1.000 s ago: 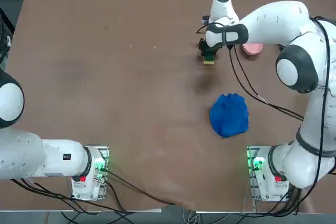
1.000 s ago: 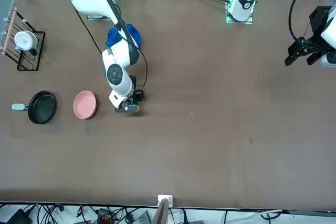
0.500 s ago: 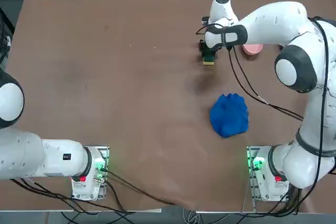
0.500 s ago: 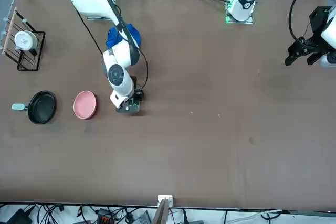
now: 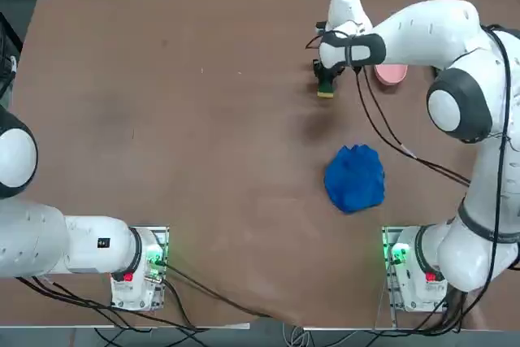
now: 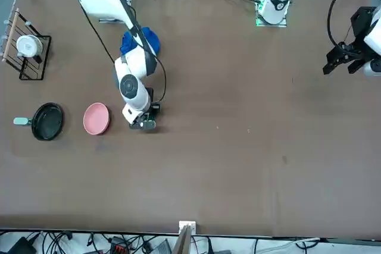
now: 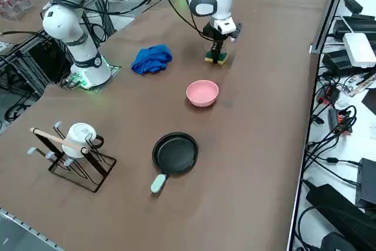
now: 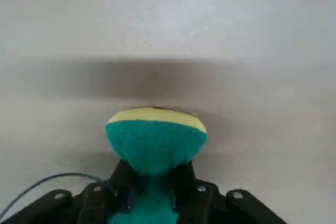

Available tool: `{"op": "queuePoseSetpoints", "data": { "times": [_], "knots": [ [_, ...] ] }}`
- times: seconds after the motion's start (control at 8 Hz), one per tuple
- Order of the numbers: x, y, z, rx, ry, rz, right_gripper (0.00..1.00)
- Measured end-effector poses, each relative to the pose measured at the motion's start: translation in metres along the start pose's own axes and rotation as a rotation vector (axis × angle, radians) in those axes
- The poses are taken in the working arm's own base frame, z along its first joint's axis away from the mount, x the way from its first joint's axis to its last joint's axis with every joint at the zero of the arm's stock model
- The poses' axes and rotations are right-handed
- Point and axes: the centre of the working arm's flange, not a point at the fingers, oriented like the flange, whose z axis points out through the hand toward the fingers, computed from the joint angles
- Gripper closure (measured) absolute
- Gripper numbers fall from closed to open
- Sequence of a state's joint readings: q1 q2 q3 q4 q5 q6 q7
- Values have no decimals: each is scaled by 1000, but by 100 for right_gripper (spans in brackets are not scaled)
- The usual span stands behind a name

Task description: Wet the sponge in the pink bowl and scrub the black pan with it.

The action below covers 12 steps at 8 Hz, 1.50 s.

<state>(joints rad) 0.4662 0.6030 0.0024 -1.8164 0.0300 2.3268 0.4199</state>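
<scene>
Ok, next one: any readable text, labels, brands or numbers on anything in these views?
None readable. The sponge squeezed in the right gripper, the bowl, pan and blue cloth carry no print. A small dark label on the left arm is too small to read.

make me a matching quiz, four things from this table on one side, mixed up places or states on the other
Things:
1. green and yellow rectangular sponge
2. small round pink plastic bowl
3. round black pan with a pale handle
4. crumpled blue cloth

Places or states:
A. lies nearest the mug rack
B. pinched in the right tool
C. bunched up nearest the right arm's base
D. sits between the sponge and the pan

Pairs: 1-B, 2-D, 3-A, 4-C
</scene>
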Motion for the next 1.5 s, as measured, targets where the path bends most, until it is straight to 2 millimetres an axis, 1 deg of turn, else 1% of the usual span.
{"op": "queuePoseSetpoints", "data": {
  "times": [0.12, 0.25, 0.38, 0.5, 0.62, 0.75, 0.88, 1.12, 1.38, 1.5],
  "knots": [
    [11, 15, -13, -7, -13, 5, 68],
    [24, 37, -30, -12, -35, -8, 68],
    [37, 66, -47, -16, -66, -35, 68],
    [48, 99, -61, -15, -105, -74, 68],
    [54, 135, -69, -8, -151, -116, 68],
    [57, 168, -71, 2, -197, -146, 68],
    [56, 196, -70, 16, -244, -166, 68],
    [54, 242, -66, 36, -288, -209, 68],
    [55, 275, -62, 23, -299, -225, 68],
    [55, 282, -57, 9, -306, -228, 68]
  ]
}}
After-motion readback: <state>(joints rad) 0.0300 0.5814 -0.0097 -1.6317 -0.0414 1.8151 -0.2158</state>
